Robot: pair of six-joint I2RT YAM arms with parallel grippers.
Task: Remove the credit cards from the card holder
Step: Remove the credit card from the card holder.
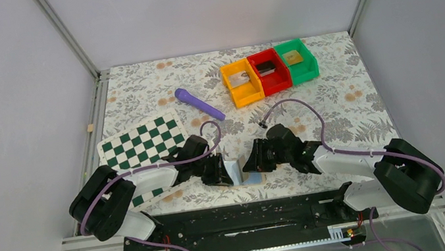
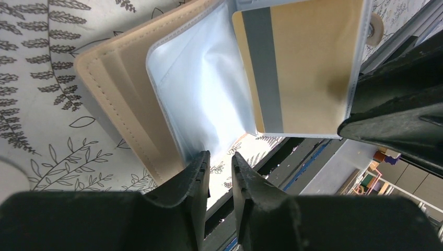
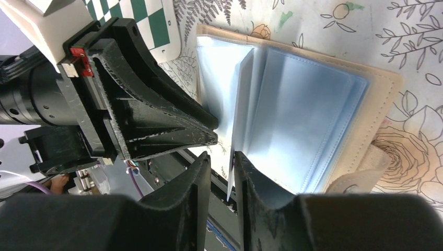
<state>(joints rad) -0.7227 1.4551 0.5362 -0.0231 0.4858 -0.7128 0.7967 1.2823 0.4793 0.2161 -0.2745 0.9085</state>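
Tan and stitched, the card holder [image 3: 383,102] lies open on the flowered table [image 1: 349,100], close to the near edge and between the two arms. Its pale blue plastic leaves [image 3: 308,115] fan upward. The left gripper [image 2: 220,157] is at the holder's edge, jaws a narrow slit apart with nothing seen in the gap. The right gripper [image 3: 222,157] is also only slightly parted. One thin leaf stands in its gap against one finger, with daylight on the other side, so it is not clamped. A raised leaf holds a tan card [image 2: 308,63] with a grey stripe. Farther back to the left lies a green-and-white checkered board [image 1: 142,143], then a purple stick [image 1: 198,104]. Farthest back are the orange bin [image 1: 249,100], red bin [image 1: 277,84] and green bin [image 1: 305,75], side by side.
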